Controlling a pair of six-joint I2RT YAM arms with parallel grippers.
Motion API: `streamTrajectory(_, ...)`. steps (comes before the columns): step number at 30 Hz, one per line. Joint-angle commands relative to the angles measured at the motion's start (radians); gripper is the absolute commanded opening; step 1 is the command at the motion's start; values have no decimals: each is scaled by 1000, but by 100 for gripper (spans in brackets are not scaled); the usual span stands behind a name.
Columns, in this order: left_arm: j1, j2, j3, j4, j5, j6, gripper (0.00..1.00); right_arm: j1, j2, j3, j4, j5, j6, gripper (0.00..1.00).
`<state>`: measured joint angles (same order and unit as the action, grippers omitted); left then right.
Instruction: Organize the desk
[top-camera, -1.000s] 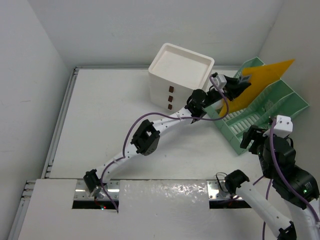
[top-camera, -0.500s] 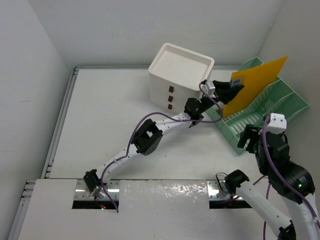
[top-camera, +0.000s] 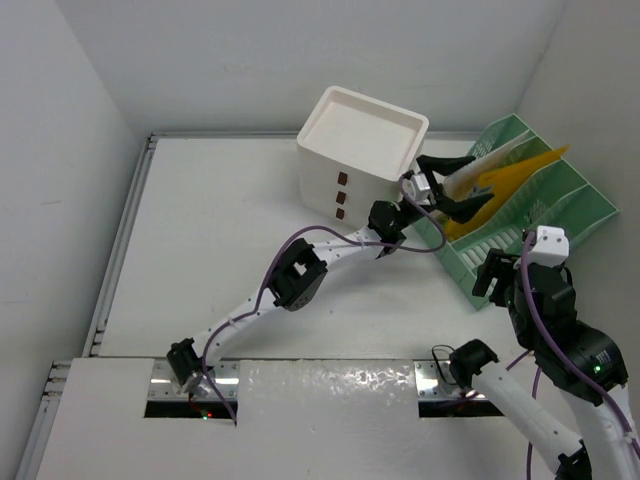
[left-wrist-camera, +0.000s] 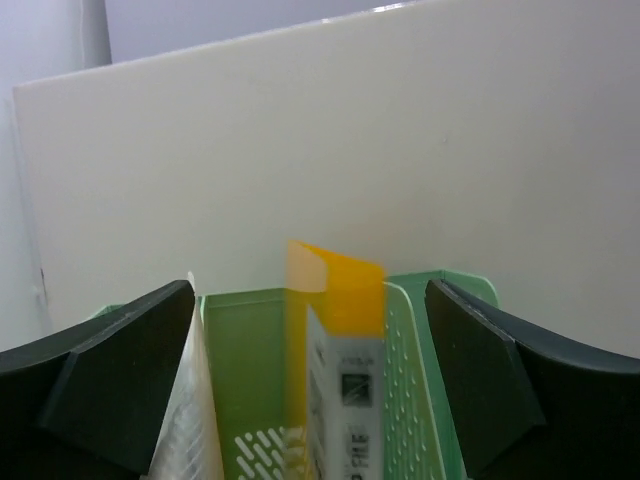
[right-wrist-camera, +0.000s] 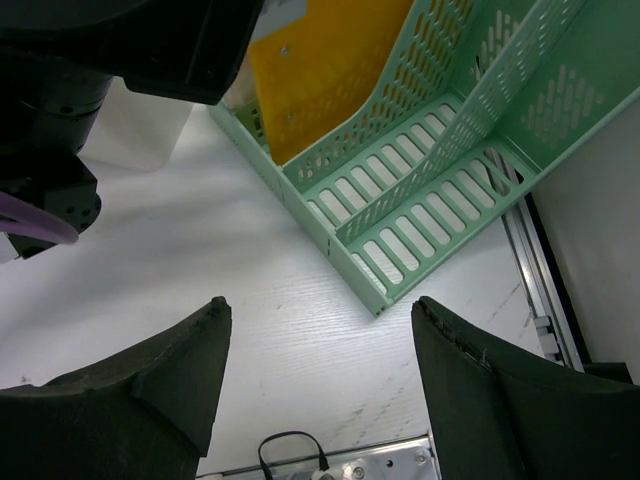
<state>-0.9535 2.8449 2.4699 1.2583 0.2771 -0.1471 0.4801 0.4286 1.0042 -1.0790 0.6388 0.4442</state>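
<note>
The desk (top-camera: 215, 235) is a large white tabletop with metal rails. At its back right stands a green slotted file rack (top-camera: 530, 215) with a yellow folder (top-camera: 520, 172) lying tilted in a slot. My left gripper (top-camera: 452, 186) is open at the rack's near end, and neither finger touches the folder. In the left wrist view the left gripper (left-wrist-camera: 310, 292) has its fingers spread wide on either side of the yellow folder (left-wrist-camera: 345, 290) and the rack (left-wrist-camera: 240, 370). My right gripper (right-wrist-camera: 320, 302) hangs open and empty over the bare desk (right-wrist-camera: 260, 290), near the rack's front corner (right-wrist-camera: 375, 300).
A white three-drawer box (top-camera: 358, 152) stands just left of the rack, close to the left arm's wrist. A pale translucent sheet (left-wrist-camera: 195, 420) stands in the rack beside the left finger. The wall lies just behind the rack. A cable (right-wrist-camera: 290, 450) and rail run along the near edge.
The left gripper has opened and let go of the yellow folder, which has dropped lower into the rack. The right arm has drifted slightly left, its jaws unchanged.
</note>
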Motion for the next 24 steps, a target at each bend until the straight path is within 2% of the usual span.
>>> streamTrajectory(1, 4, -24, 20, -37, 51, 9, 100, 2, -1, -1, 13, -8, 4, 71)
streamTrajectory(7, 7, -142, 54, -279, 132, 58, 100, 2, -17, 5, -30, 62, 53, 72)
streamTrajectory(10, 7, -243, 49, -463, 181, 118, 100, 3, -22, 2, -56, 96, 79, 73)
streamTrajectory(14, 7, -424, 43, -787, 205, 263, 99, 2, -14, -1, -73, 111, 90, 74)
streamTrajectory(20, 4, -680, 47, -1293, 42, 510, 100, 2, 4, -41, -73, 96, 93, 76)
streamTrajectory(23, 4, -827, -5, -1528, -177, 630, 100, 3, 7, -73, -59, 73, 91, 78)
streamTrajectory(24, 9, -867, -78, -1572, -302, 665, 100, 2, 9, -76, -50, 62, 88, 79)
